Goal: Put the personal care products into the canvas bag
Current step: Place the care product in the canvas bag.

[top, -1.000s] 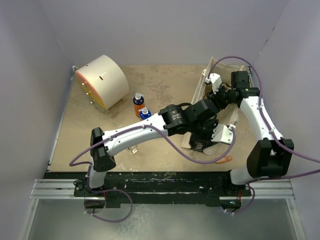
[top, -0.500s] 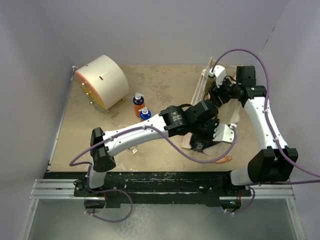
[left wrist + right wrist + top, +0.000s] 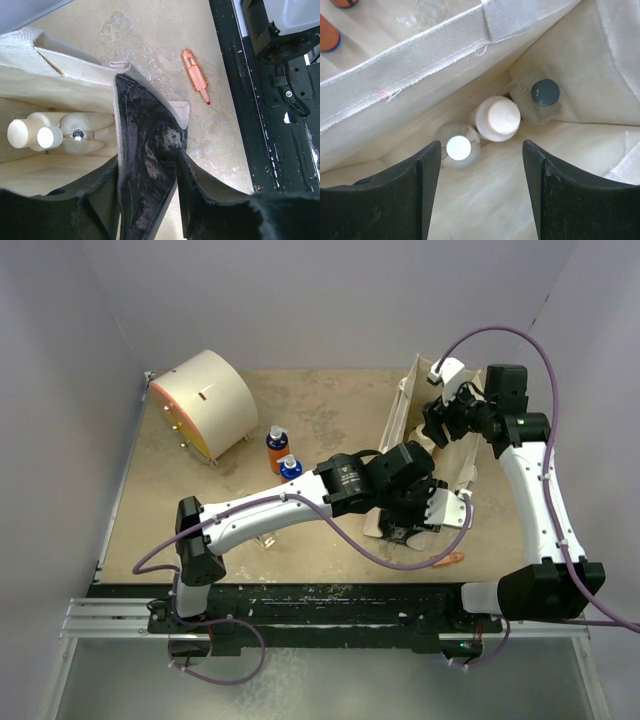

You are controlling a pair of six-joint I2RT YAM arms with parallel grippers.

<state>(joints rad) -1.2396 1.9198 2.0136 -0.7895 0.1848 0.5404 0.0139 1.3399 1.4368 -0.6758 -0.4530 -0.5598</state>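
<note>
L to R: two orange bottles [image 3: 277, 447] upright on table [image 3: 330, 410], prob. light, stiff, slick, best pinched mid-body; L gripper [image 3: 148, 170], jaws apart, astride canvas bag [image 3: 402, 425] wall; R gripper [image 3: 481, 150], jaws wide, above three bottles [image 3: 504, 116] inside.

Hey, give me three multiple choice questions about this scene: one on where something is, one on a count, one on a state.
1. Where are the two orange bottles? A on the table, left of the bag; B inside the bag; C in a gripper.
2. How many bottles show inside the bag? A one; B five; C three.
3. How is the right gripper? A shut on a bottle; B open and empty; C shut on a handle.
1 A: they stand on bare table. 2 C: a white-capped bottle, a cream bottle and a black-capped bottle. 3 B: nothing sits between its spread fingers.
</note>
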